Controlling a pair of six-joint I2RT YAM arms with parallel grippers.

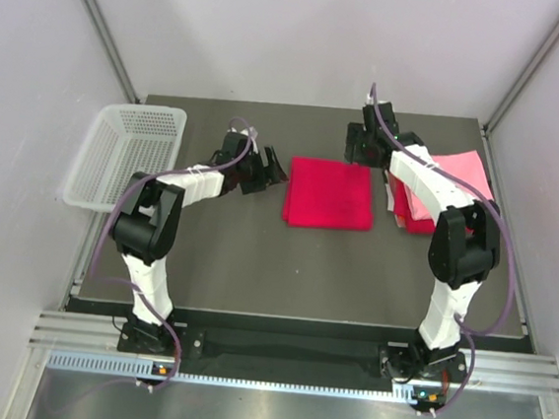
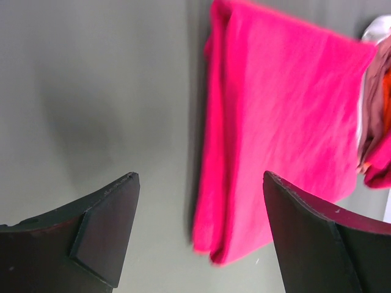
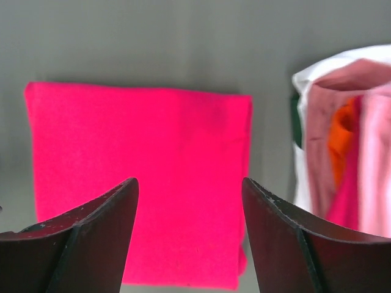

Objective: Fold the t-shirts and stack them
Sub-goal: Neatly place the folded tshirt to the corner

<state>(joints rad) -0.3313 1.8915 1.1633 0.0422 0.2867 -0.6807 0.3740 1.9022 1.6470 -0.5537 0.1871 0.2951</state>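
Observation:
A crimson-magenta t-shirt (image 1: 329, 195) lies folded into a flat square in the middle of the dark table. My left gripper (image 1: 269, 169) hovers just off its left edge, open and holding nothing. The left wrist view has the folded edge of that shirt (image 2: 275, 122) beyond the left gripper (image 2: 200, 175). My right gripper (image 1: 362, 150) hangs over the shirt's far right corner, open and empty. In the right wrist view the shirt (image 3: 140, 134) lies flat below the right gripper (image 3: 189, 180). At the right, a stack of pink, red and orange t-shirts (image 1: 450, 186) (image 3: 348, 152) sits partly under the right arm.
A white perforated basket (image 1: 127, 150) stands at the table's left edge, overhanging it. Grey walls close in the back and both sides. The two arm bases stand at the near edge.

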